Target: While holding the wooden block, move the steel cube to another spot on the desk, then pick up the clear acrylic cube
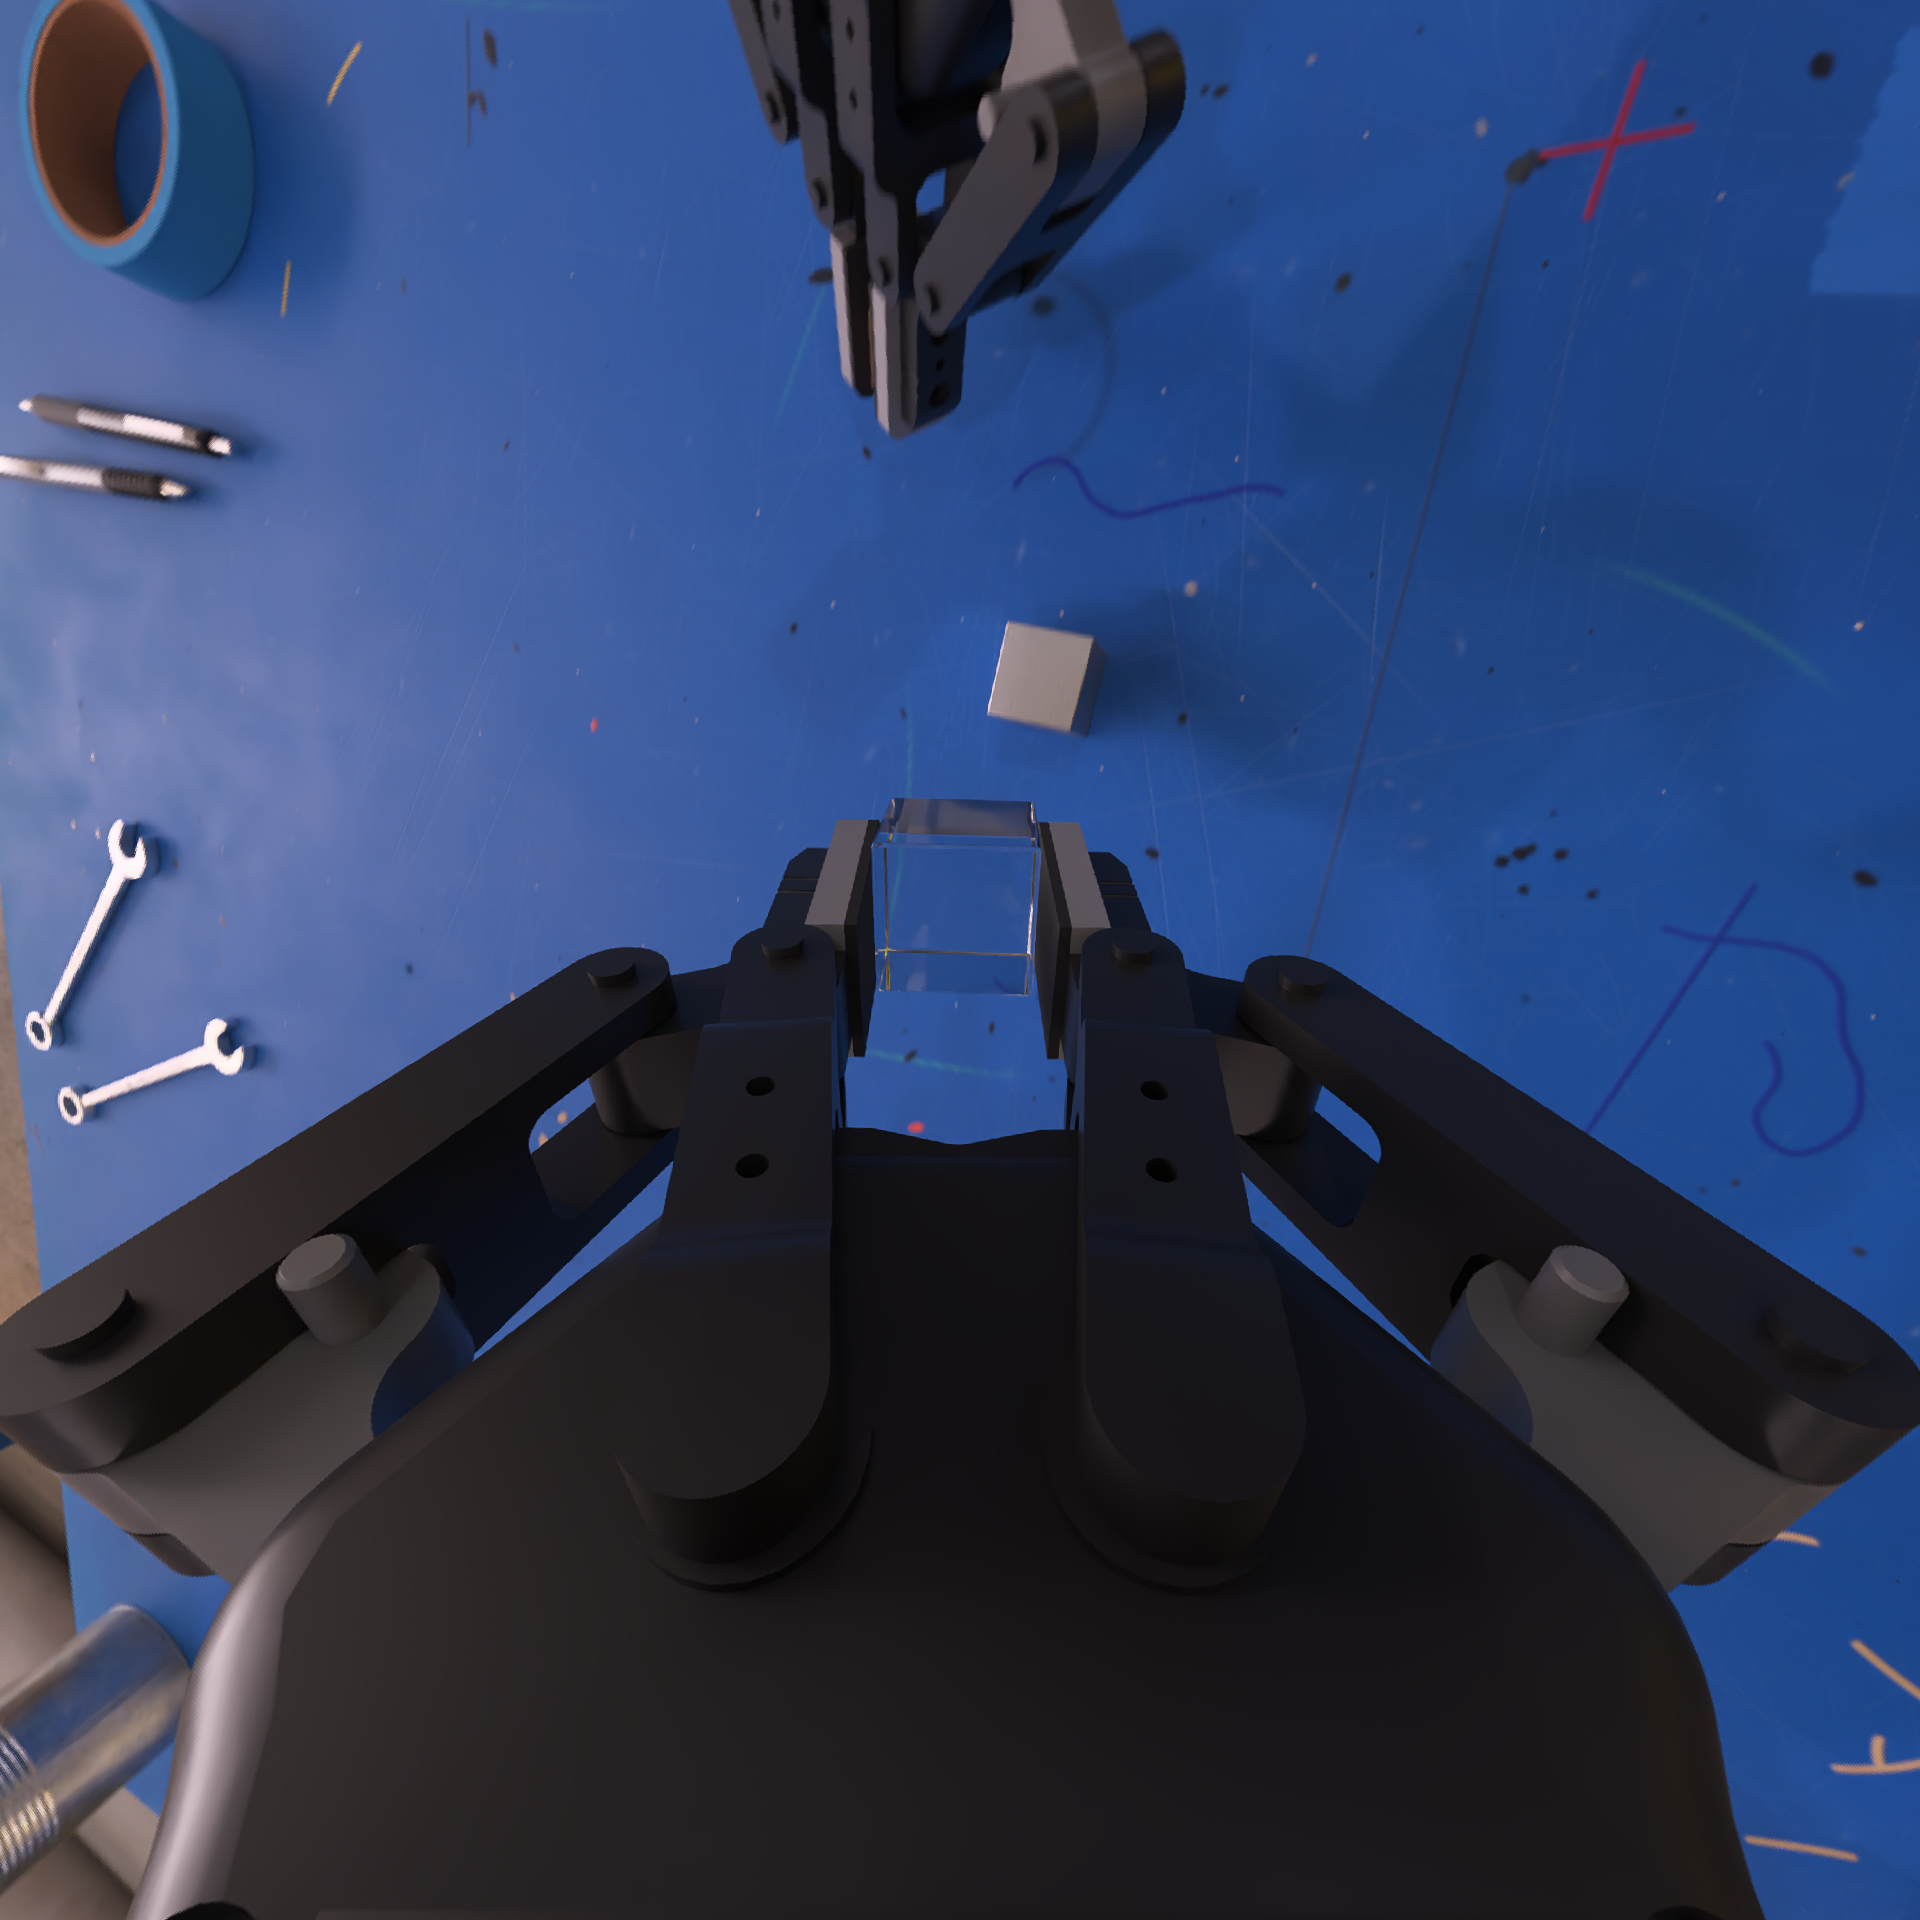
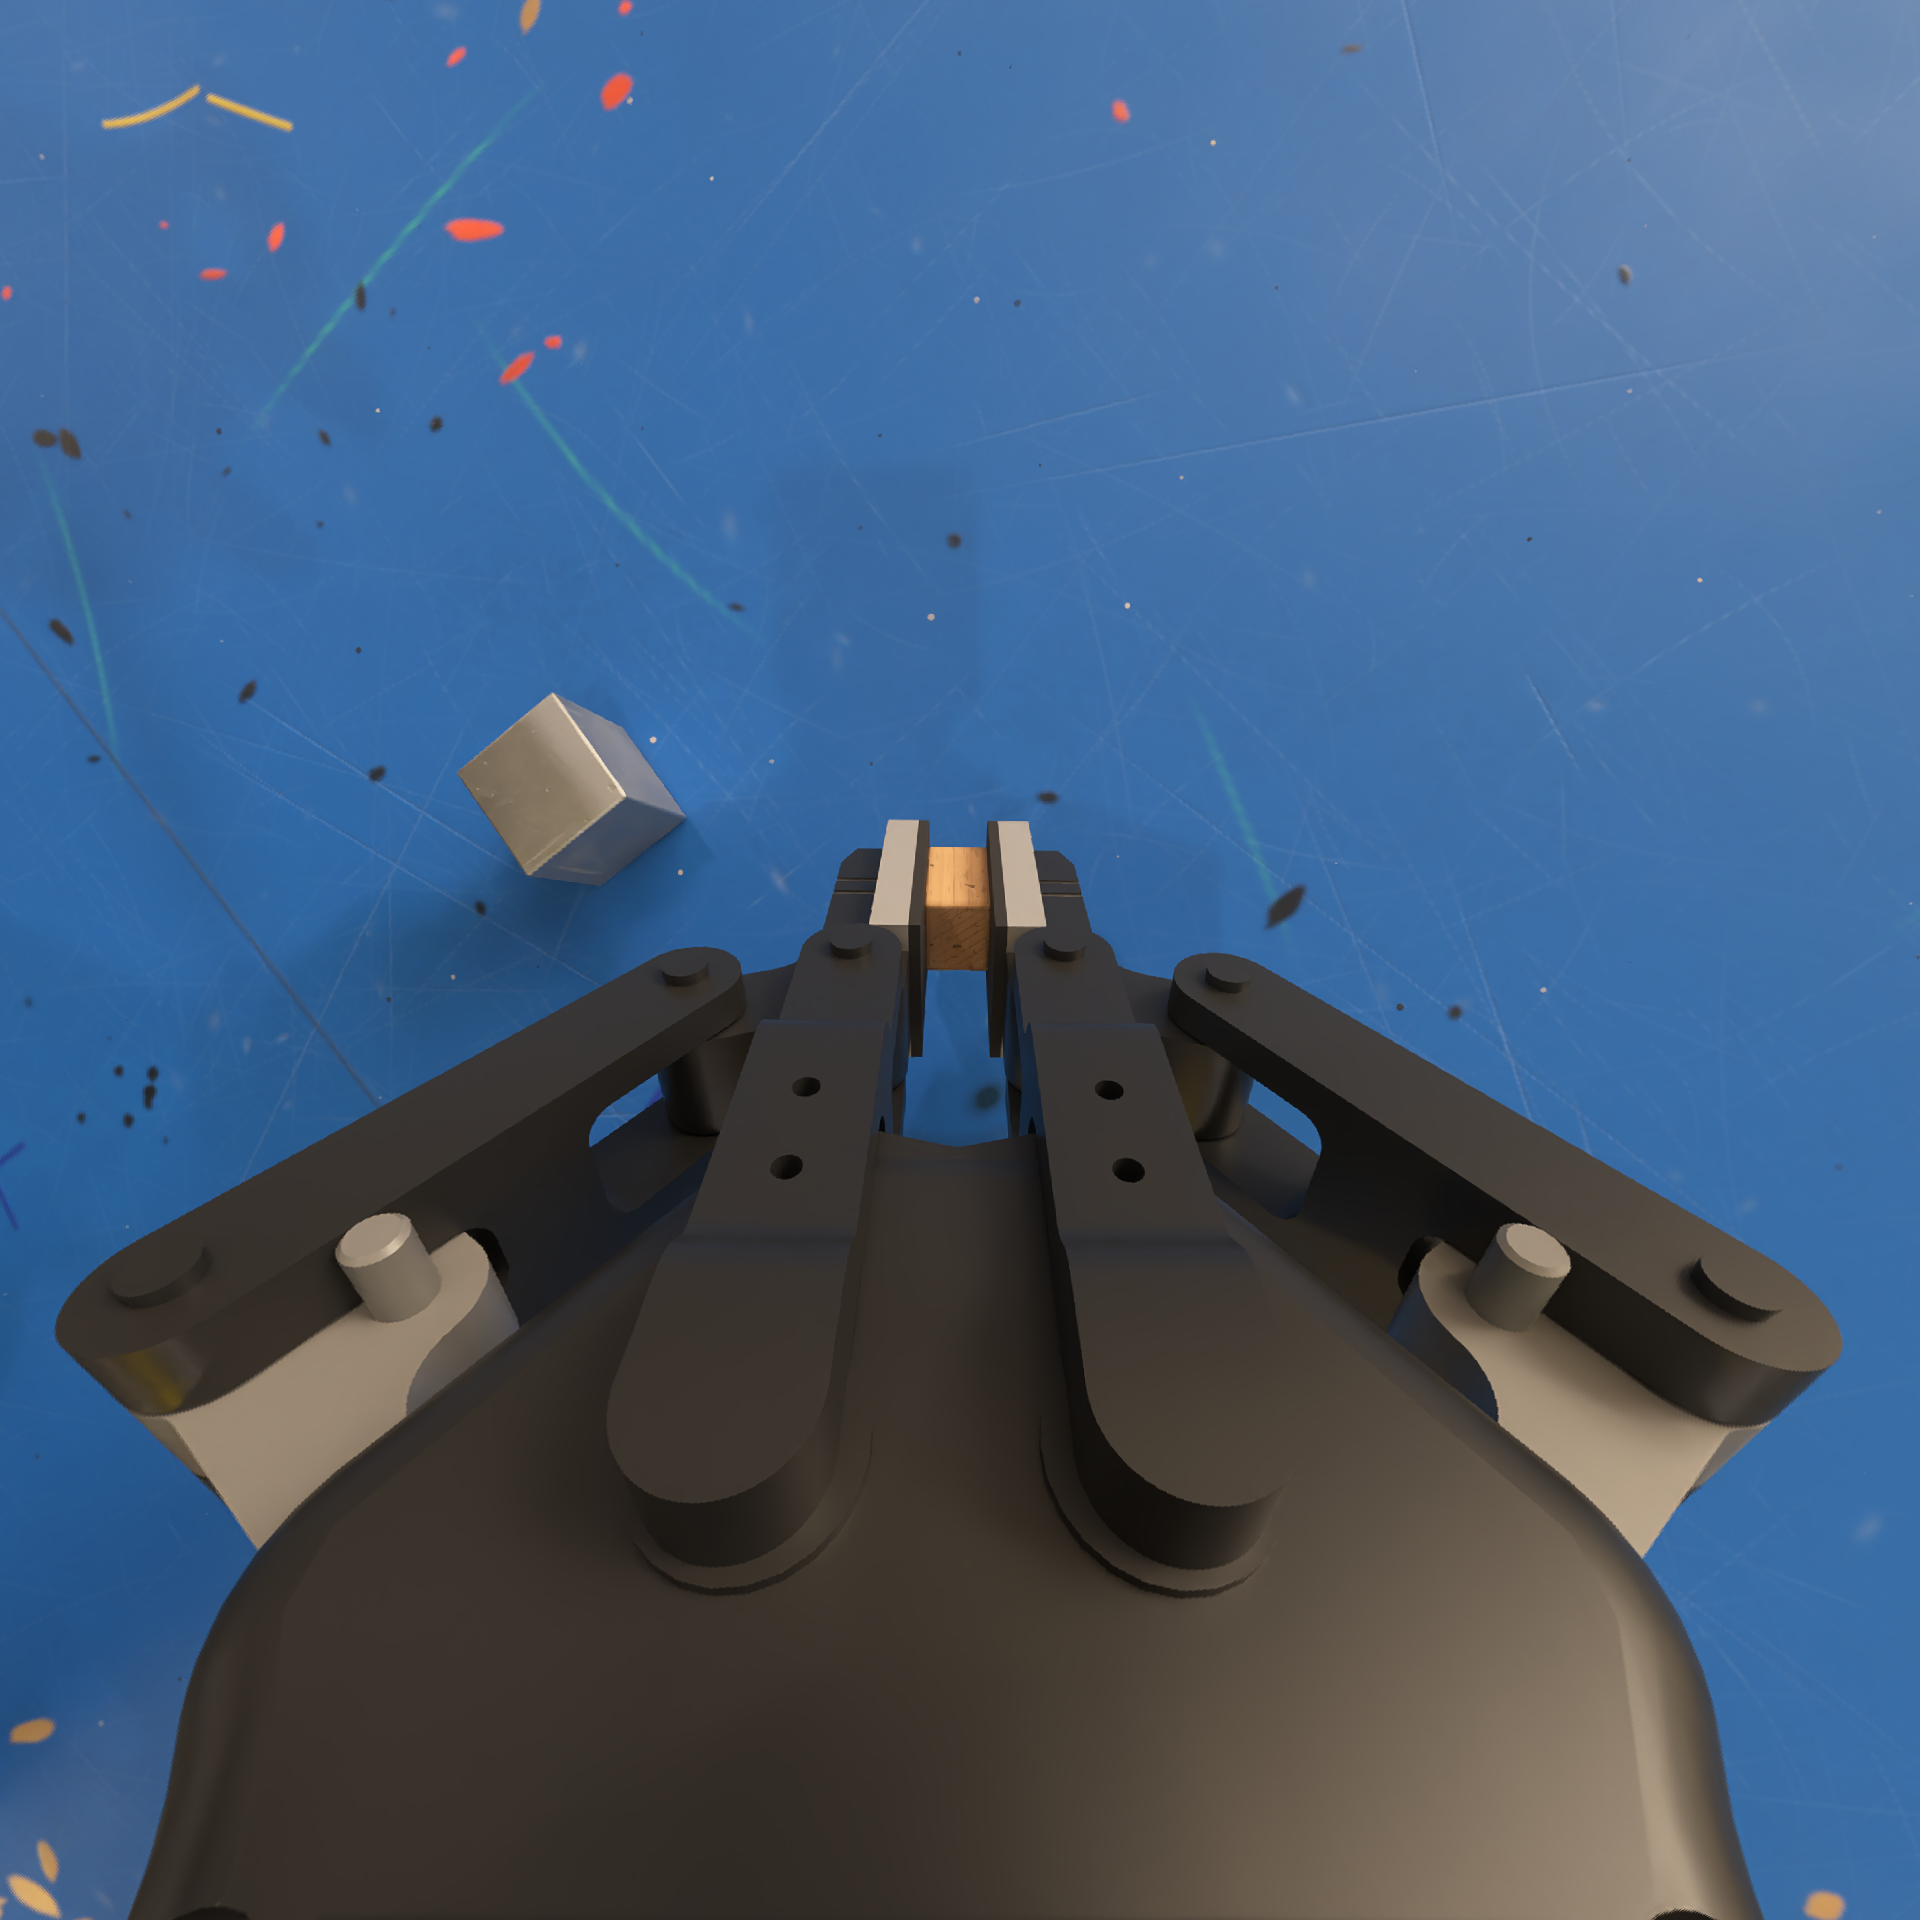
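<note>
The left gripper [image 1: 954, 902] squeezes the see-through cube [image 1: 956, 899] between its flat dark pads, above the scratched blue desk [image 1: 520, 675]. The smooth grey steel cube [image 1: 1042, 677] sits on the desk just past it. The right gripper [image 2: 957, 906] pinches the small wooden block [image 2: 956, 906], which shows light grain. Shiny wrenches [image 1: 114, 977] and a blue tape roll [image 1: 135, 140] lie far left.

Place: a workshop bench
Surface [image 1: 623, 644]: blue, scratched all over, flecked with paint spots and stray pen scribbles
Tools: two small open-ended spanners [image 1: 94, 935] lying at the left edge, two pens side by side beyond them
Tape: a roll of blue masking tape [image 1: 135, 135] on its side in the far left corner
Hardware: a threaded steel rod [image 1: 62, 1745] poking in at the near left
</note>
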### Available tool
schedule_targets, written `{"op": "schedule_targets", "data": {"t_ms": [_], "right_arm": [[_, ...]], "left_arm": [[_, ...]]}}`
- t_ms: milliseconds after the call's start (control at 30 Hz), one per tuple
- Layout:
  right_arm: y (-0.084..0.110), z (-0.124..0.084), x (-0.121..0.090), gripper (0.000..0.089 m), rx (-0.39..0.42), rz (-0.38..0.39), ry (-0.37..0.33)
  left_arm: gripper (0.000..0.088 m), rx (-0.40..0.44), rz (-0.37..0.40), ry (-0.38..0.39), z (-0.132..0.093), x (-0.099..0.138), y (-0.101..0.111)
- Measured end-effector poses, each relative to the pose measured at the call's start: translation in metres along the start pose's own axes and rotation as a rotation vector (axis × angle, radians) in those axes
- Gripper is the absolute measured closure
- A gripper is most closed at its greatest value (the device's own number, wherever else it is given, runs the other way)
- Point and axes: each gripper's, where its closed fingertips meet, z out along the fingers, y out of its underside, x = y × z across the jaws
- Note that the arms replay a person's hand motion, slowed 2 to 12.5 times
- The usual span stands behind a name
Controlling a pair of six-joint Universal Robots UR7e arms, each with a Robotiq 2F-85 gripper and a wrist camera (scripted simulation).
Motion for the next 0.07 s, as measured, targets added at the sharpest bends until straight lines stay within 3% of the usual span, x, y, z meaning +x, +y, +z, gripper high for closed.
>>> {"op": "schedule_targets", "data": {"t_ms": [67], "right_arm": [[0.0000,0.0000,-0.0001,0.0797,0.001,-0.001,-0.001]], "left_arm": [[0.0621,0.006,0.014,0.014,0.0054,0.0013,-0.0089]]}}
